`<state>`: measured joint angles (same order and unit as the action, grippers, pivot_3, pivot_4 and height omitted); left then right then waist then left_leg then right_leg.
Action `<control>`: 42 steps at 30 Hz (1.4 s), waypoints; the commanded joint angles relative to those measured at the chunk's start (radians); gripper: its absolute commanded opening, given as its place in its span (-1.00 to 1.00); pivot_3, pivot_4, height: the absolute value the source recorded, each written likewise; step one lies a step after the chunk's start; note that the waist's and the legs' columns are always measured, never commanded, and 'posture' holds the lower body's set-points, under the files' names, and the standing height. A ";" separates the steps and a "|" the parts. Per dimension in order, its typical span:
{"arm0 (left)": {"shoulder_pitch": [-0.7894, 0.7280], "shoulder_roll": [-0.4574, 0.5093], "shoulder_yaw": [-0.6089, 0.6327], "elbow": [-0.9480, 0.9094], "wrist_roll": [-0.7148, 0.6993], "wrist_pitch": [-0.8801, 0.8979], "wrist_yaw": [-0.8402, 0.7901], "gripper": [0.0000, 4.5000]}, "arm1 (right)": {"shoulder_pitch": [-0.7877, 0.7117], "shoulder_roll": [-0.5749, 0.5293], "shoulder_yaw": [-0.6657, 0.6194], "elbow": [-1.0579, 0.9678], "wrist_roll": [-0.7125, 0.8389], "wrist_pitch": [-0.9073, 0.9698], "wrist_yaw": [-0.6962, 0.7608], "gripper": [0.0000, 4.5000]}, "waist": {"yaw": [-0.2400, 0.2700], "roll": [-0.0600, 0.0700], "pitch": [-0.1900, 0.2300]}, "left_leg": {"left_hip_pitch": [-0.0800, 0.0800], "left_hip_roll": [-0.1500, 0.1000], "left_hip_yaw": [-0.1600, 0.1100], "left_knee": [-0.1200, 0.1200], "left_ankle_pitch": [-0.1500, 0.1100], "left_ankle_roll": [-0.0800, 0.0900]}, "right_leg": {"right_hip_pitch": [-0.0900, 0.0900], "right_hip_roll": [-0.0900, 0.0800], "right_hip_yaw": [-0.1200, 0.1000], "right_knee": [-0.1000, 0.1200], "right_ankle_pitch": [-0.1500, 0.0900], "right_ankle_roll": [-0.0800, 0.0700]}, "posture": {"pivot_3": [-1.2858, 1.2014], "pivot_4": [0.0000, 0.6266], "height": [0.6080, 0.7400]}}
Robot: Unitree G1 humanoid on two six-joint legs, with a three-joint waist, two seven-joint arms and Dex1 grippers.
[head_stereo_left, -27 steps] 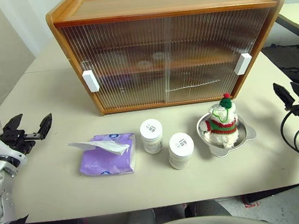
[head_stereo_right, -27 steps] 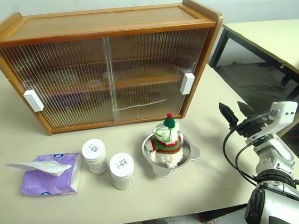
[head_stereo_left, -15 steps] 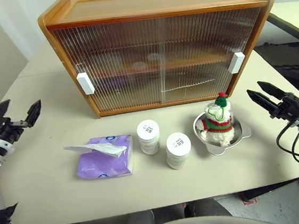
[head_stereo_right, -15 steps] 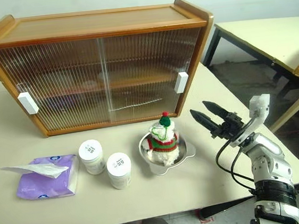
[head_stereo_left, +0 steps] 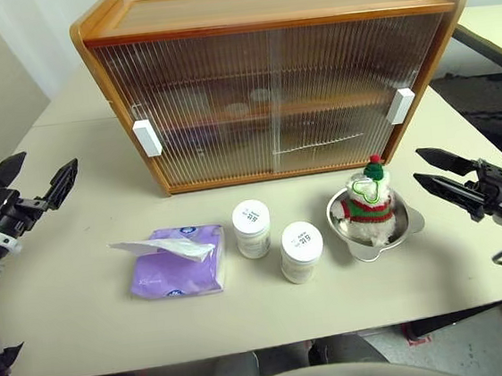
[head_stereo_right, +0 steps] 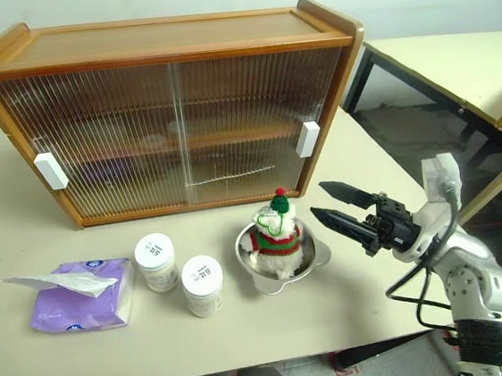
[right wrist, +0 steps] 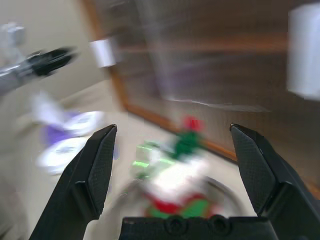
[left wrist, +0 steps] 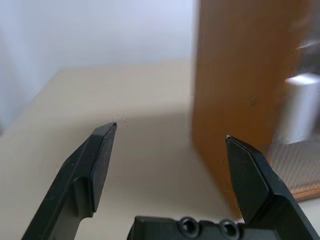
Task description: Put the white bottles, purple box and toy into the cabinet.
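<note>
Doors on the cabinet (head_stereo_left: 276,86) are shut; both bottles (head_stereo_left: 253,228), purple box (head_stereo_left: 179,267) and toy (head_stereo_left: 367,201) sit on the counter (head_stereo_left: 80,188); left end effector (head_stereo_left: 31,189) and right end effector (head_stereo_left: 438,175) gape wide, empty; reaching early risks knocking the toy's bowl (head_stereo_left: 377,229).

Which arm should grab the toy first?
Right. Its open end effector points at the toy in the metal bowl just beside it; the left end effector is across the table.

Closed cabinet (head_stereo_left: 275,78) behind purple box (head_stereo_left: 177,269), two upright white bottles (head_stereo_left: 253,228), bowl-seated toy (head_stereo_left: 367,201).
</note>
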<state>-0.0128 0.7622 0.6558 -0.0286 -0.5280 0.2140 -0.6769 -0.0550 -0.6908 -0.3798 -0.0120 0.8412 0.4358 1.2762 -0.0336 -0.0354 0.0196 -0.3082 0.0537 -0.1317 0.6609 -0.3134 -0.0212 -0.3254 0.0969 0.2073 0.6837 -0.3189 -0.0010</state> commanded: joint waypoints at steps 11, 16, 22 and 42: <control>-0.104 -0.035 -0.257 -0.139 0.065 0.032 0.022 -0.99 | -0.077 0.098 0.141 -0.365 0.117 0.155 -0.217 1.00 | -0.022 -0.012 -0.012 | -0.002 0.000 0.000 0.002 -0.004 0.008 | -0.005 0.000 0.000 0.000 0.003 0.001 | -0.03 -1.00 1.00; -0.086 -0.049 -0.268 -0.164 0.083 0.031 0.035 -0.99 | -0.081 0.112 0.153 -0.369 0.113 0.147 -0.232 1.00 | -0.024 -0.012 -0.012 | -0.005 0.000 -0.001 0.001 -0.004 0.008 | -0.008 0.000 0.000 0.000 0.008 0.010 | -0.03 -1.00 1.00; -0.089 -0.061 -0.272 -0.123 0.094 0.002 0.034 -0.99 | -0.118 0.135 0.178 -0.350 0.101 0.137 -0.244 1.00 | -0.025 -0.010 -0.013 | -0.005 0.000 -0.001 0.001 -0.004 0.008 | -0.009 0.000 0.000 0.000 0.007 0.010 | -0.02 -1.00 1.00; -0.040 -0.079 -0.219 -0.146 0.107 -0.019 0.054 -0.99 | -0.189 0.156 0.248 -0.391 0.117 0.182 -0.313 1.00 | -0.023 -0.007 -0.015 | -0.004 0.000 -0.002 0.001 -0.004 0.008 | -0.009 0.000 0.000 0.000 0.007 0.009 | 0.00 -1.00 1.00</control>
<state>-0.0564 0.6866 0.4248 -0.1722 -0.4294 0.2135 -0.6285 -0.2349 -0.5248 -0.1425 -0.3908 0.9548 0.6059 0.9635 -0.0562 -0.0426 0.0043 -0.3127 0.0537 -0.1335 0.6619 -0.3173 -0.0133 -0.3345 0.0974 0.2075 0.6839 -0.3117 0.0076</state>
